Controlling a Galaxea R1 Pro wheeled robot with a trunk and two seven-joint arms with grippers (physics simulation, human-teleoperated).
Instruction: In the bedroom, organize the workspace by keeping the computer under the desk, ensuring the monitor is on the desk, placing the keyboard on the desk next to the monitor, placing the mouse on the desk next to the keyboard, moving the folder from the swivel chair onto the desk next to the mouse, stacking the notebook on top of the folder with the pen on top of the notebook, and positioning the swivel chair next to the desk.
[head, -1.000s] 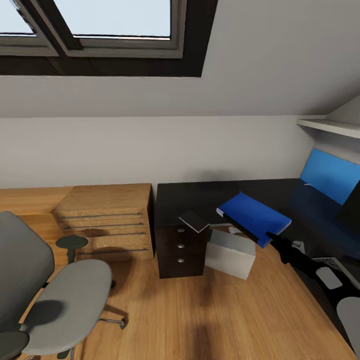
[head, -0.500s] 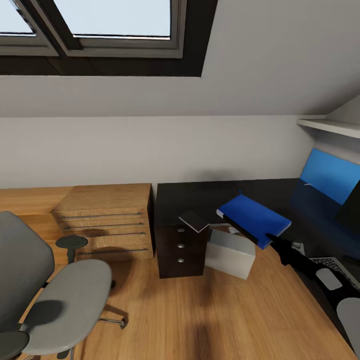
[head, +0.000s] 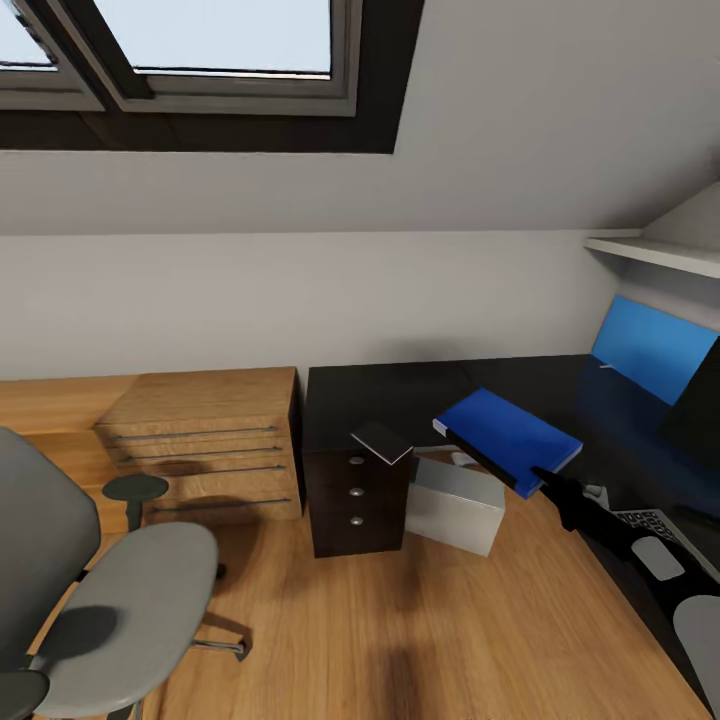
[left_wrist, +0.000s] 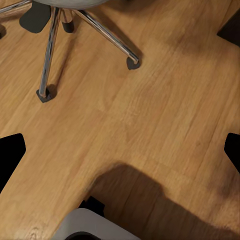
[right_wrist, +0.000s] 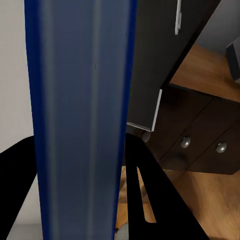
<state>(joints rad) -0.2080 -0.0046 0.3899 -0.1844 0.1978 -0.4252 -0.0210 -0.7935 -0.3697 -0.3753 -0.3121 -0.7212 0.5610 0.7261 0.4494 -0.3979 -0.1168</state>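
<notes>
My right gripper is shut on the lower corner of the blue folder, holding it tilted in the air over the front edge of the black desk. In the right wrist view the folder's page edge runs between my black fingers. A small dark notebook lies on the desk's drawer unit. The grey computer stands on the floor under the desk. At the right edge are the monitor, keyboard and mouse. The grey swivel chair stands at lower left. My left gripper hangs open over the floor.
A wooden chest of drawers sits against the wall left of the desk. A blue panel and a white shelf are at the back right. The chair's metal legs spread over the wooden floor.
The whole picture has slid slightly left, so the camera has turned a little right. The folder stays in my right gripper, at the same place in view.
</notes>
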